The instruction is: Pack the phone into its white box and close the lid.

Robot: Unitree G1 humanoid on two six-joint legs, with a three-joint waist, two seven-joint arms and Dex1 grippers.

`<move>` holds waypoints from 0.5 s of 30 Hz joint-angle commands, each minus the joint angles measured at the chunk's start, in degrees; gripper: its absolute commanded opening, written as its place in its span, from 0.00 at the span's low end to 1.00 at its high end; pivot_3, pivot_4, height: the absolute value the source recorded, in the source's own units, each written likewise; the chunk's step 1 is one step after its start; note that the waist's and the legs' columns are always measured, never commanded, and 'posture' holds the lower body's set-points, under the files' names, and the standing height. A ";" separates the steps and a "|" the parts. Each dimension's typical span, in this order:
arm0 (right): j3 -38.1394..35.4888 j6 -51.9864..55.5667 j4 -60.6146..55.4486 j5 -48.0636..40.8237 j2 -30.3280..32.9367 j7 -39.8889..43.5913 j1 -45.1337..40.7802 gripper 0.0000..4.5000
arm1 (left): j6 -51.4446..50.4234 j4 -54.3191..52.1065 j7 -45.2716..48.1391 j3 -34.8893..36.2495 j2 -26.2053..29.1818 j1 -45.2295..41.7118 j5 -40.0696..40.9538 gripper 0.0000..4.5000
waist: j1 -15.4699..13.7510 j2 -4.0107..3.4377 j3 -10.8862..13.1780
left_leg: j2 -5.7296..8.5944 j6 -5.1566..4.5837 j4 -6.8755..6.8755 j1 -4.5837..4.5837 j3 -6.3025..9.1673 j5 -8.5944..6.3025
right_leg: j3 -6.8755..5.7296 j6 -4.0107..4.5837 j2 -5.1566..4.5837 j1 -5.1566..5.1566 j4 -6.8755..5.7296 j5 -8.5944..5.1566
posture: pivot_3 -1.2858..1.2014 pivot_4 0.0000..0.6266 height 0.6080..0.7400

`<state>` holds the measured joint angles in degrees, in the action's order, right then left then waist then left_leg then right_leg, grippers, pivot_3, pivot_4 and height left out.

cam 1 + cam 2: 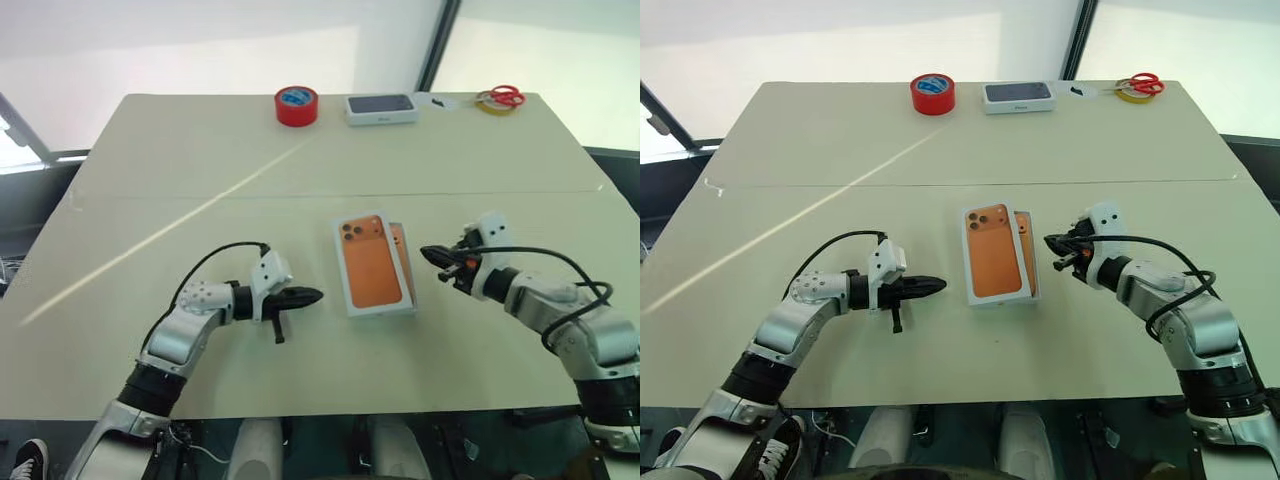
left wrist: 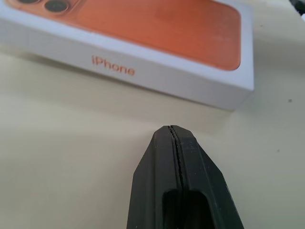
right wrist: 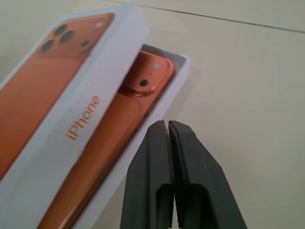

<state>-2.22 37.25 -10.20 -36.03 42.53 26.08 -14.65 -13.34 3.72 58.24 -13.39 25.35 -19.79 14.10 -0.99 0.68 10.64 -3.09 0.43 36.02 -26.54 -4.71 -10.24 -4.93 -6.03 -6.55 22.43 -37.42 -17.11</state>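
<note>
Item one, the beige bench [image 1: 200,160], is seen filling the frame, with a red tape roll [image 1: 296,105], a second white box [image 1: 381,108] and scissors [image 1: 503,96] ranged along its upper edge. At frame centre the white box [image 3: 178,78] is laid with the phone [image 3: 143,90] inside, and the lid [image 1: 366,262], printed orange, is set askew over it, leaving a strip of phone uncovered along the right. The left gripper [image 1: 312,296] is held left of the box and the right gripper [image 1: 428,253] right of it, both clear of it, fingers pressed together on nothing.
</note>
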 commanded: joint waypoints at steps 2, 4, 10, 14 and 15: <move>1.54 -6.16 -3.00 6.96 1.42 4.65 -0.20 0.01 | 3.61 6.59 -5.41 -1.39 -4.92 -5.34 -4.55 0.00 | -0.57 0.00 -0.01 | 0.06 -0.09 0.03 0.00 0.07 -0.06 | -0.01 0.05 -0.10 -0.10 0.18 -0.01 | 0.52 0.24 1.00; 1.93 -6.77 -2.65 8.17 1.11 6.11 0.07 0.01 | 3.42 9.60 -6.25 -2.47 -8.34 -7.22 -5.12 0.00 | -0.89 0.01 -0.01 | 0.10 -0.19 0.10 -0.01 0.09 -0.11 | 0.01 0.00 -0.16 -0.13 0.20 0.01 | 0.52 0.24 1.00; 1.53 -6.45 -2.09 11.03 0.00 7.17 -0.40 0.01 | 3.87 13.08 -8.18 -4.43 -14.86 -11.40 -7.30 0.00 | -1.37 0.01 -0.01 | 0.18 -0.24 0.13 -0.02 -0.06 -0.13 | -0.01 -0.23 -0.16 -0.30 0.18 0.14 | 0.52 0.24 1.00; 1.36 -6.55 -2.22 12.80 -0.53 7.47 0.60 0.01 | 2.05 11.51 -8.24 -2.84 -15.91 -11.95 -5.97 0.00 | -1.31 0.01 -0.01 | 0.16 -0.24 0.15 -0.01 -0.03 -0.13 | -0.01 -0.23 -0.16 -0.39 0.16 0.15 | 0.52 0.24 1.00; 1.33 -6.84 -1.96 13.53 -0.61 7.35 0.94 0.01 | 2.45 11.49 -8.24 -2.72 -15.96 -12.00 -6.08 0.00 | -1.31 0.01 -0.01 | 0.16 -0.23 0.14 -0.01 -0.04 -0.12 | -0.01 -0.23 -0.16 -0.38 0.16 0.15 | 0.52 0.24 1.00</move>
<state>-0.04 31.69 -11.08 -23.25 42.38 33.05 -14.25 -11.05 17.22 49.83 -16.20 10.49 -30.75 6.91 -2.30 0.68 10.63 -2.93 0.20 36.17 -26.55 -4.75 -10.36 -4.94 -6.27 -6.71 22.05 -37.26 -16.96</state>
